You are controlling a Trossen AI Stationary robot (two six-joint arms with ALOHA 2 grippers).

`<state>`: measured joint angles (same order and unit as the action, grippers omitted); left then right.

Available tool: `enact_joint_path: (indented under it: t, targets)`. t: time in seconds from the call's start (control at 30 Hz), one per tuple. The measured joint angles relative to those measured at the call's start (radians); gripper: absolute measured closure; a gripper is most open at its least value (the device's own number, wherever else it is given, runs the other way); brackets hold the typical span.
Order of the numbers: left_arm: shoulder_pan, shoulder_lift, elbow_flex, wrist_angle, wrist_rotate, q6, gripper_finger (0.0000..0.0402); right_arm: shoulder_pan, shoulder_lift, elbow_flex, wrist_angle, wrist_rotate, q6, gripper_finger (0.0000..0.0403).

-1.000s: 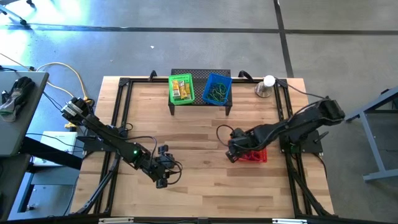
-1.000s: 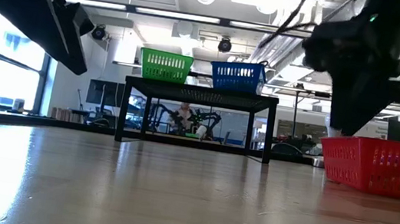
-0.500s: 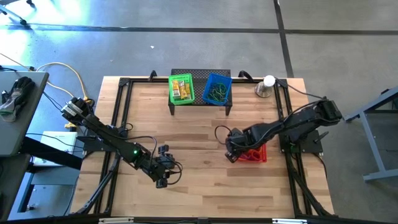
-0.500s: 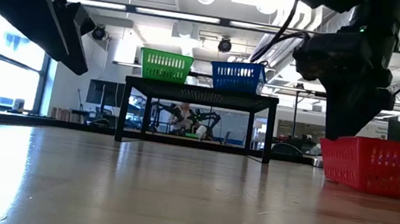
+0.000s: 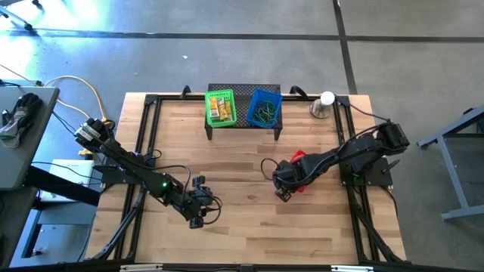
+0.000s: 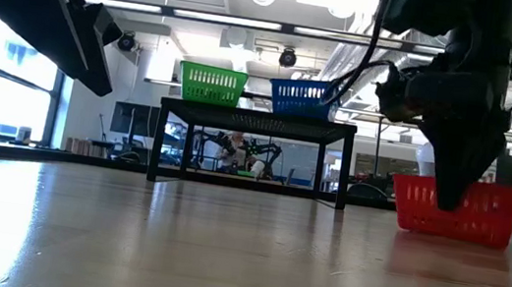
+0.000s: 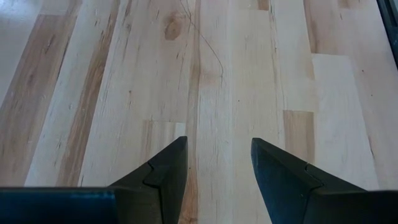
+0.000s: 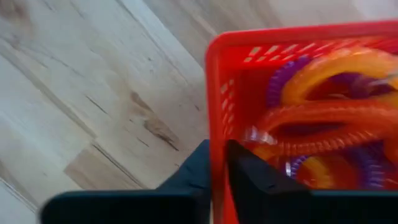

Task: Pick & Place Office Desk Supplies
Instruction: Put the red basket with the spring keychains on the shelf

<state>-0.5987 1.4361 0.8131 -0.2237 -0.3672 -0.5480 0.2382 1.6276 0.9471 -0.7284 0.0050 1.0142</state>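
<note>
Your right claw (image 5: 281, 189) was pinched shut on the wall of the red basket (image 8: 298, 93), one finger inside and one outside. The basket sat on the table (image 5: 234, 166), right of the middle. In it lay the orange and purple loops (image 8: 323, 124). Your left claw (image 5: 198, 214) waited open over bare wood, near the front left, holding nothing. This looked like the moving-the-basket step. Next you would likely need to drag or lift it gently, so no loops spill.
</note>
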Motion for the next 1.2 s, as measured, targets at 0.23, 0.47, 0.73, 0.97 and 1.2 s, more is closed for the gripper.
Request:
enact_joint_path:
  t: [0.23,0.47,0.73,0.97,1.2]
  targets:
    - [0.000,0.000,0.000,-0.003,0.000,0.002,0.0232,0.042,0.001,0.039,-0.066,0.024,-0.057,0.0397]
    - [0.000,0.000,0.000,-0.004,0.000,0.002,0.0232,0.127,0.001,0.144,-0.213,0.108,-0.118,0.0400]
    - [0.000,0.000,0.000,-0.008,0.000,0.002,0.0232,0.242,0.001,0.244,-0.371,0.224,-0.174,0.0400]
    - [0.000,0.000,0.000,-0.008,0.000,0.002,0.0232,0.298,0.001,0.283,-0.486,0.257,-0.174,0.0400]
    - [0.000,0.000,0.000,-0.008,0.000,0.010,0.0232,0.306,0.001,0.336,-0.673,0.240,-0.181,0.0400]
